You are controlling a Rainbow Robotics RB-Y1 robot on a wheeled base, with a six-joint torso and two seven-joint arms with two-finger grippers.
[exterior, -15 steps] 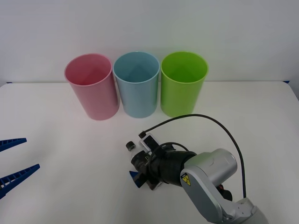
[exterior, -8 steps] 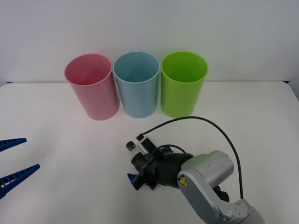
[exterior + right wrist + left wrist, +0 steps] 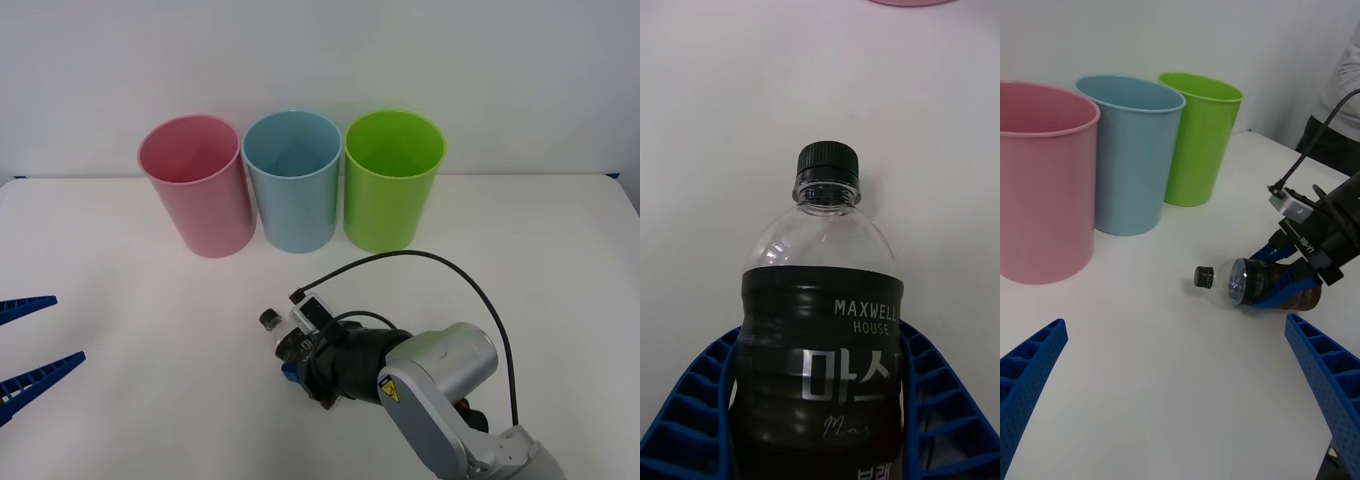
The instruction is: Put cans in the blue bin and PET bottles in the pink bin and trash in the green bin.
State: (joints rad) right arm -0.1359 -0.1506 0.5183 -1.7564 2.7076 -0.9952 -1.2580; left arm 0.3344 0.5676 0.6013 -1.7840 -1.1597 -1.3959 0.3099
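From the front, the right gripper (image 3: 292,368) is mostly hidden under its own wrist and cable, its blue ribbed fingers clamped on the PET bottle (image 3: 283,337), whose dark cap points toward the smooth, tapered pink bin (image 3: 197,186), blue bin (image 3: 292,181) and green bin (image 3: 393,180) standing beyond on the white table (image 3: 120,300). In the right wrist view the clear bottle's dark label sits between both fingers (image 3: 692,405), its base cut off. In the left wrist view the left gripper (image 3: 1180,405) shows fingers wide apart, the bottle lying beyond them.
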